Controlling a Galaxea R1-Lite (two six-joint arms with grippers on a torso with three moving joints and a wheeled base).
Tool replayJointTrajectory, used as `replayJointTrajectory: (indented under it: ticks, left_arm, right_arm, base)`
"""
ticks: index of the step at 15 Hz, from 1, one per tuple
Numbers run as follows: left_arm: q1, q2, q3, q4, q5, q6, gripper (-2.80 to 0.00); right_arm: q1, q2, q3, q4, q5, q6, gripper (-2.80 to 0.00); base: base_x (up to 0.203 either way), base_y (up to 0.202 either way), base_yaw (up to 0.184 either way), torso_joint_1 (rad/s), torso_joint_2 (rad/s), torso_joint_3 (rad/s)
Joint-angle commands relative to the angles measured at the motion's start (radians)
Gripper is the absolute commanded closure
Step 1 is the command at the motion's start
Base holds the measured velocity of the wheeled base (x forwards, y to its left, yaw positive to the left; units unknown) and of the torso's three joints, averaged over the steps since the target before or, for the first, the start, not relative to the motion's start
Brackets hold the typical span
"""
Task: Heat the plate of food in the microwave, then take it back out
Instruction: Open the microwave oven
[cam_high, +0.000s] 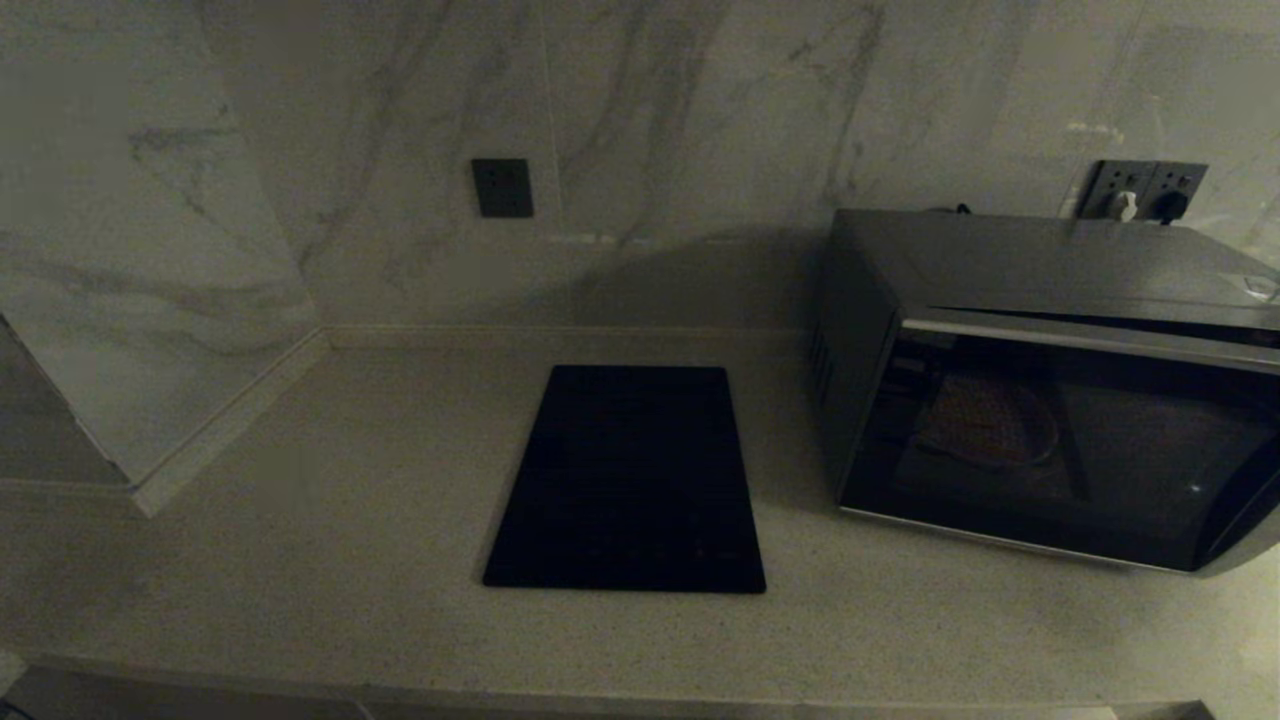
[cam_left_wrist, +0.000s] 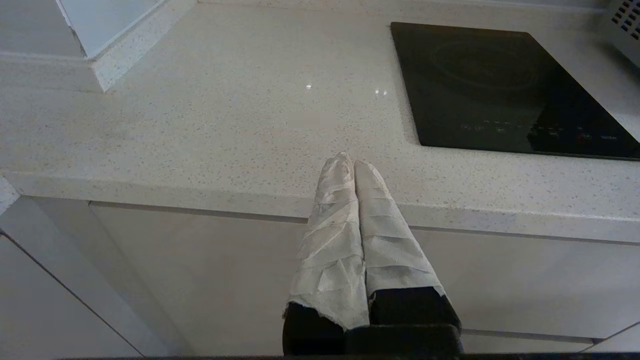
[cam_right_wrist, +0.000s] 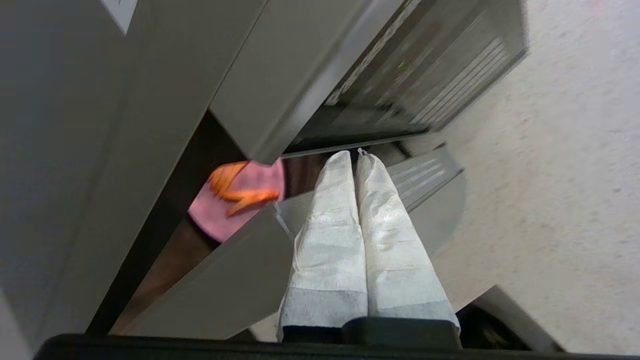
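Observation:
The silver-grey microwave (cam_high: 1050, 380) stands at the right of the counter, its black glass door a little ajar along the top edge. Behind the glass the plate of food (cam_high: 990, 425) shows dimly. The right wrist view looks through the door gap at the pinkish plate of food (cam_right_wrist: 235, 200) with its orange pieces, inside the microwave (cam_right_wrist: 280, 65). My right gripper (cam_right_wrist: 352, 159) is shut and holds nothing, its taped tips at the edge of that gap. The left gripper (cam_left_wrist: 350, 162) is shut and empty, low before the counter's front edge. Neither arm appears in the head view.
A flat black slab (cam_high: 628, 480) is set into the counter (cam_high: 300, 560) left of the microwave. The marble wall behind carries a dark switch plate (cam_high: 502, 187) and a socket with plugs (cam_high: 1145, 190). A wall corner juts out at the far left.

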Motion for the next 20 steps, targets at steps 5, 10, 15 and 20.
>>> replayJointTrajectory:
  ticks: [5, 10, 15, 20]
  left_arm:
    - [0.000, 0.000, 0.000, -0.001, 0.000, 0.000, 0.00]
    - [0.000, 0.000, 0.000, -0.001, 0.000, 0.000, 0.00]
    - [0.000, 0.002, 0.000, -0.001, 0.000, 0.000, 0.00]
    - [0.000, 0.001, 0.000, -0.001, 0.000, -0.001, 0.00]
  right_arm:
    - [0.002, -0.019, 0.002, 0.052, 0.042, 0.003, 0.00]
    - [0.000, -0.105, 0.080, 0.168, 0.102, -0.036, 0.00]
    - [0.000, -0.219, 0.135, 0.379, 0.186, -0.176, 0.00]
    - [0.001, -0.324, 0.146, 0.665, 0.242, -0.383, 0.00]
  base:
    - [0.000, 0.000, 0.000, 0.000, 0.00, 0.000]
    - [0.000, 0.000, 0.000, 0.000, 0.00, 0.000]
    - [0.000, 0.000, 0.000, 0.000, 0.00, 0.000]
    - [0.000, 0.000, 0.000, 0.000, 0.00, 0.000]
